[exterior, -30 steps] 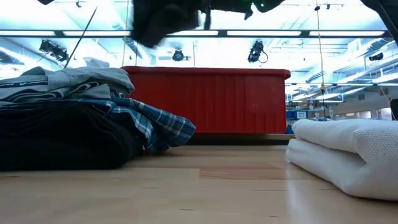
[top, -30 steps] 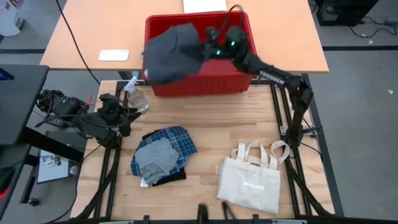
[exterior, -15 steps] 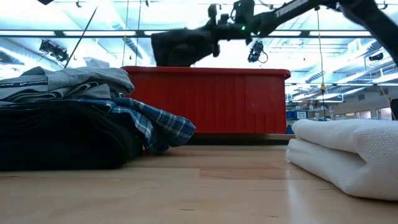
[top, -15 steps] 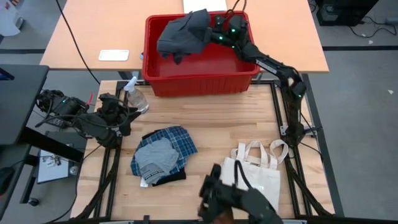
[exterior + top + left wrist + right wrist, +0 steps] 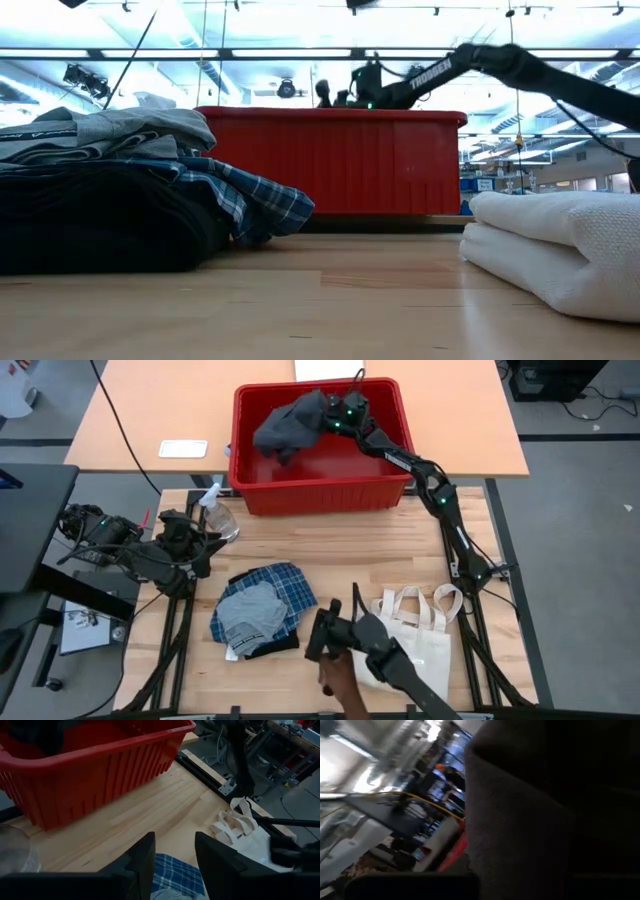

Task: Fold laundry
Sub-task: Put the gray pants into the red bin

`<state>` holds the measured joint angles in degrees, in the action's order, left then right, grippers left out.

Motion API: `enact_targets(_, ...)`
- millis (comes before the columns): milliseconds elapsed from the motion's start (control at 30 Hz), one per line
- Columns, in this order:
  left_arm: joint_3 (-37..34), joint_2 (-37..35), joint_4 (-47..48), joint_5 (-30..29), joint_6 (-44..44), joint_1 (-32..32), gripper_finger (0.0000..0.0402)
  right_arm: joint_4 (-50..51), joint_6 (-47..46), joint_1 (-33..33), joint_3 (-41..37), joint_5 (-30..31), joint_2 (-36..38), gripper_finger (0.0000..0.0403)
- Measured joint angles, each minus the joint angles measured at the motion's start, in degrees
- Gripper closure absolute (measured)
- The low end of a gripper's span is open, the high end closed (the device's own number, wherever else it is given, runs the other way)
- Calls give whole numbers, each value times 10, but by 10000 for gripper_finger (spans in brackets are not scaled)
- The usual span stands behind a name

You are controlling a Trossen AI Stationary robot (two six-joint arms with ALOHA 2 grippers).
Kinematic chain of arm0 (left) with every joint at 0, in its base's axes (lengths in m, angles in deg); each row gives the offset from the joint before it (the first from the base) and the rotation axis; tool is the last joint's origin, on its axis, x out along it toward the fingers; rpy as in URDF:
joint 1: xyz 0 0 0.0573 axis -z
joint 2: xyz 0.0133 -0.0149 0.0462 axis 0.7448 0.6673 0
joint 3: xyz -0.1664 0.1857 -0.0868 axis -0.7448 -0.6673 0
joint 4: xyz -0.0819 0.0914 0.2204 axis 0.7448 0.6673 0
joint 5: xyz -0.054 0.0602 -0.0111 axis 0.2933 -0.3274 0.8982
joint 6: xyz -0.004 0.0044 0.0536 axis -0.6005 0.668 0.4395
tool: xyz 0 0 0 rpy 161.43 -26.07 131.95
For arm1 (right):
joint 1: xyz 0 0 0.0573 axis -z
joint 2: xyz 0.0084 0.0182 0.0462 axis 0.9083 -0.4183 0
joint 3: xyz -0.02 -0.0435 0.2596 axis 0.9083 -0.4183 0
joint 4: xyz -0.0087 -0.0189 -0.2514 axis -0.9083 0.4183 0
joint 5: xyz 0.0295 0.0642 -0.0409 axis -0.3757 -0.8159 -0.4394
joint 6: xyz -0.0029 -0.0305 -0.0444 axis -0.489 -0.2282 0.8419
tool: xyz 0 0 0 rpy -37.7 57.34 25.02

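The dark grey garment is held over the red bin by the right gripper, its jaws seemingly clamped on the cloth; a snag on the rim could be risked; the left gripper is parked at the table's left edge, jaws apart.

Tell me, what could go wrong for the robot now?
The dark grey garment is being lowered into the red bin by the right gripper. On the way in, it might catch the rim or slip. The spray bottle stands near the bin's corner, so a swinging garment could knock it over. The left gripper waits at the table's left edge.
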<state>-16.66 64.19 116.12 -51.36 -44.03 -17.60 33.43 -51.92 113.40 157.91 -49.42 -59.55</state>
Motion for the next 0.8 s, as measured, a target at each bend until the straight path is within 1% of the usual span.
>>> enact_targets(100,0,0,0,0,-3,0,257,60,-22,5,11,2,-16,345)
enact_targets(233,0,0,0,0,1,0,257,170,-14,5,12,51,-15,344)
enact_targets(333,0,0,0,1,2,0,258,212,-17,9,12,69,-14,344)
enact_targets(467,0,0,1,1,3,0,257,271,-23,19,13,68,-13,340)
enact_targets(600,0,0,1,9,6,0,258,326,-15,29,13,56,-13,325)
enact_targets(700,0,0,1,18,7,0,257,362,22,33,13,45,-13,306)
enact_targets(800,0,0,0,28,7,0,257,390,48,32,13,35,-13,277)
